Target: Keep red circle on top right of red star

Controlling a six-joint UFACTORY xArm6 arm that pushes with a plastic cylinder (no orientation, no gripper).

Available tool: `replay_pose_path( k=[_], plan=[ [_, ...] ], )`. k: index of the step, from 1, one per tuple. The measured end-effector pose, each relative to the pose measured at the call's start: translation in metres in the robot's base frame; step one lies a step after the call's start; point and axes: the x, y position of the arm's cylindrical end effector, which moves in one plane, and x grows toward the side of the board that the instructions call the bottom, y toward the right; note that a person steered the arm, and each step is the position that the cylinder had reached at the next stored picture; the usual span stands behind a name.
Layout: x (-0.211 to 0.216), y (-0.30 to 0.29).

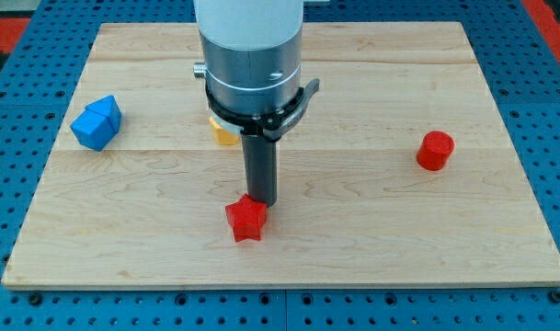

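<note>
Red circle (435, 150) well right of red star (246, 220); my tip (260, 200) touches star.

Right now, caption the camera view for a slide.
My tip touches the red star from above; the red circle sits far toward the view's upper right.

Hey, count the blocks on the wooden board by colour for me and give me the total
Red: 2, the star and the circle
Blue: 2, the cube and the triangle
Yellow: 1, the yellow block, partly hidden behind the arm
Total: 5
My tip sits at the star's top right edge.
</note>
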Motion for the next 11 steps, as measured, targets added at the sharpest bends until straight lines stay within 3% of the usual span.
replay_pose_path(
  k=[1, 2, 3, 4, 5, 7, 8, 11],
  plan=[
    [-0.014, 0.1],
    [-0.001, 0.215],
    [-0.044, 0.283],
    [-0.079, 0.273],
    [-0.078, 0.207],
    [-0.035, 0.121],
    [-0.039, 0.137],
    [-0.031, 0.103]
  ],
)
